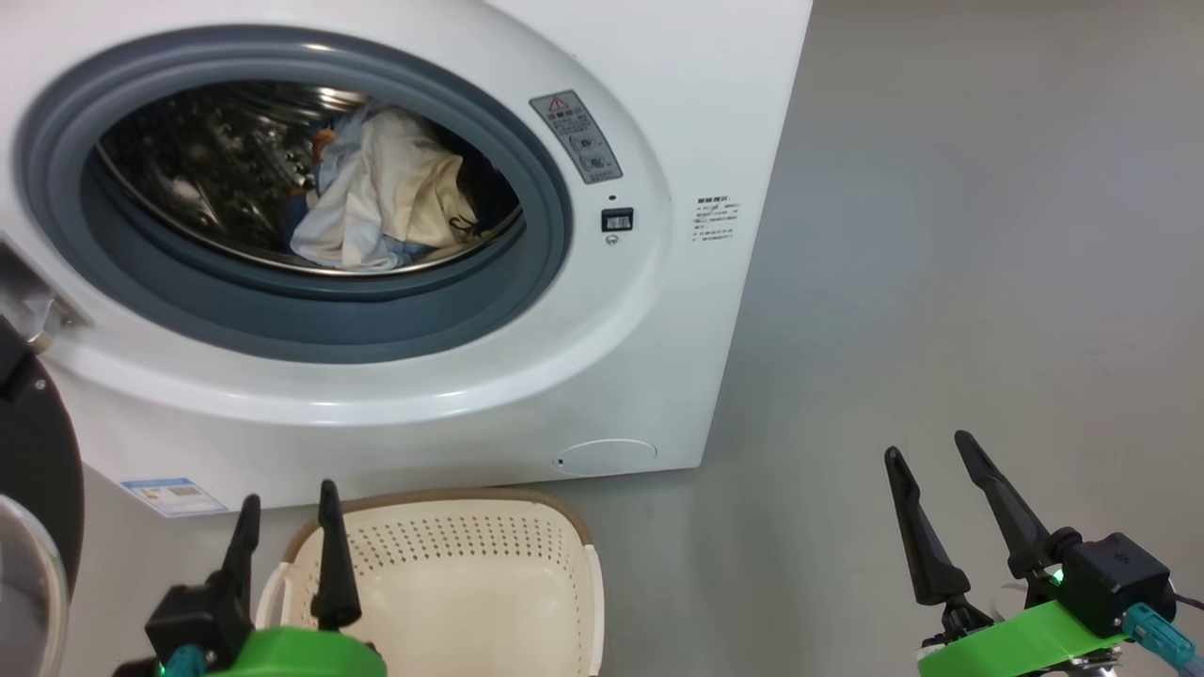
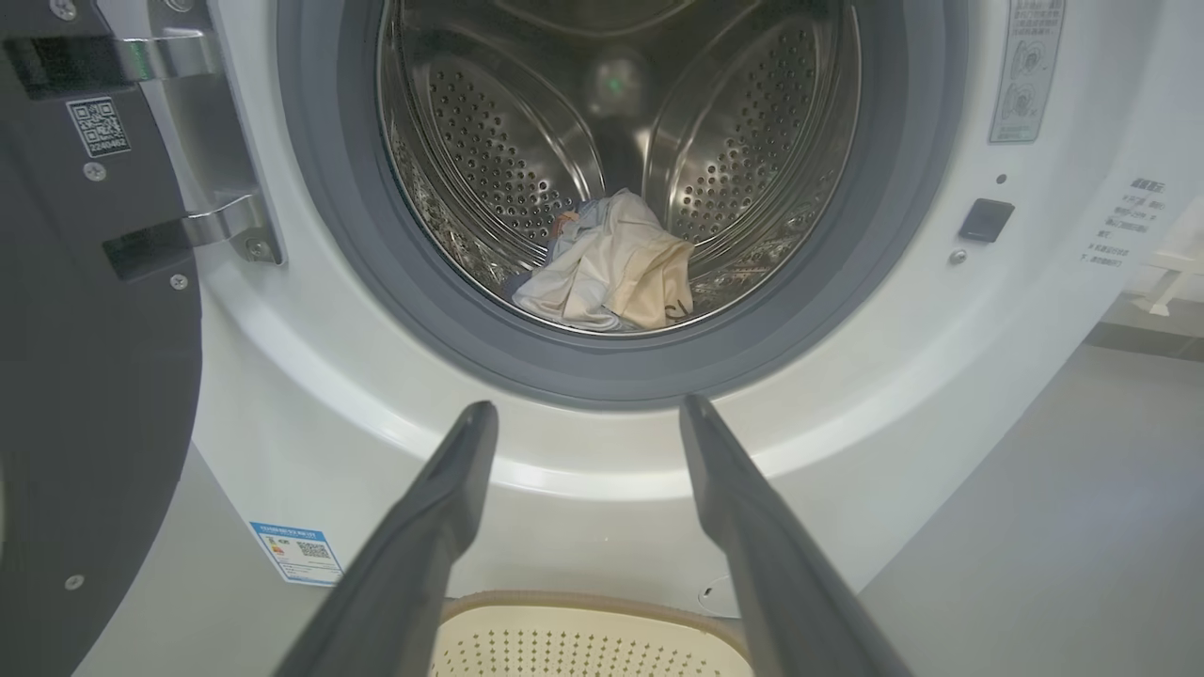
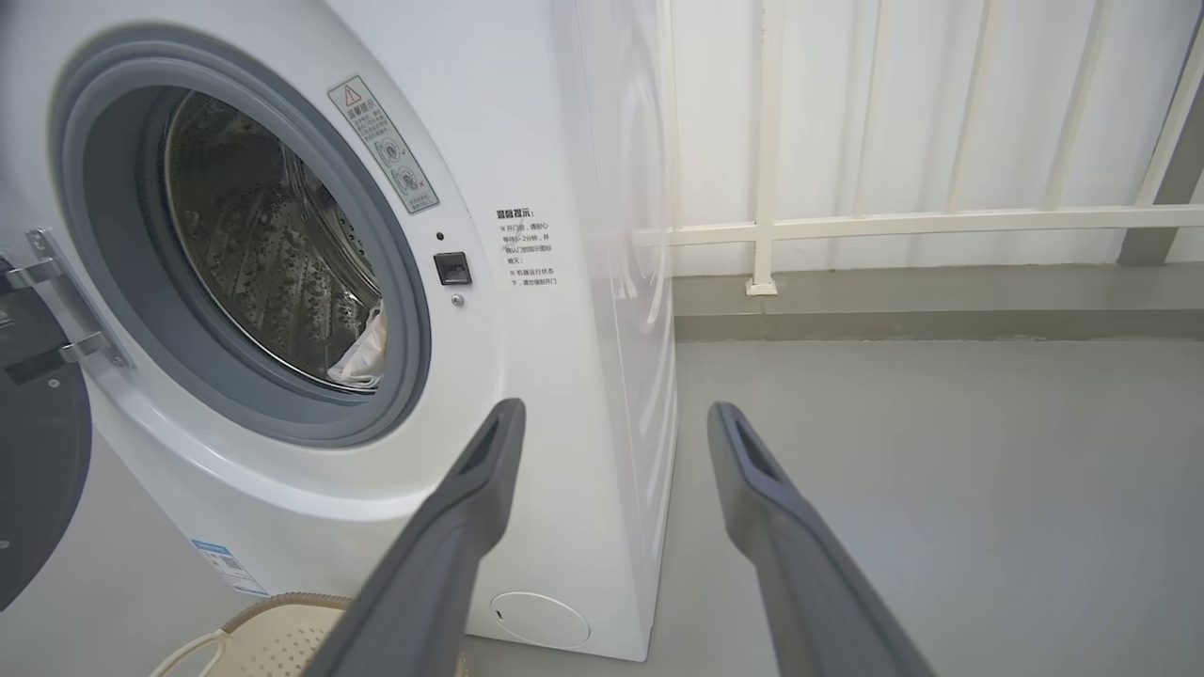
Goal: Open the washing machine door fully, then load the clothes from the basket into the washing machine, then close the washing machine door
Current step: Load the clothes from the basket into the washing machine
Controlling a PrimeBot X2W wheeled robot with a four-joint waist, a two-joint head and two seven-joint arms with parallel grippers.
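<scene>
You held the left tool (image 1: 288,496) and right tool (image 1: 928,447) spread and empty, low before the washing machine (image 1: 658,94). The clothes (image 1: 376,188) lay in its drum and the basket (image 1: 470,555) sat bare, so the washing machine door (image 1: 42,461), swung wide left, probably needed closing.

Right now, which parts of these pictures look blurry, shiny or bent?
Head view: bright glints on the steel drum; left wrist view: the fingers of the left gripper look soft, close to the lens; right wrist view: the white railing bends toward the right edge.
</scene>
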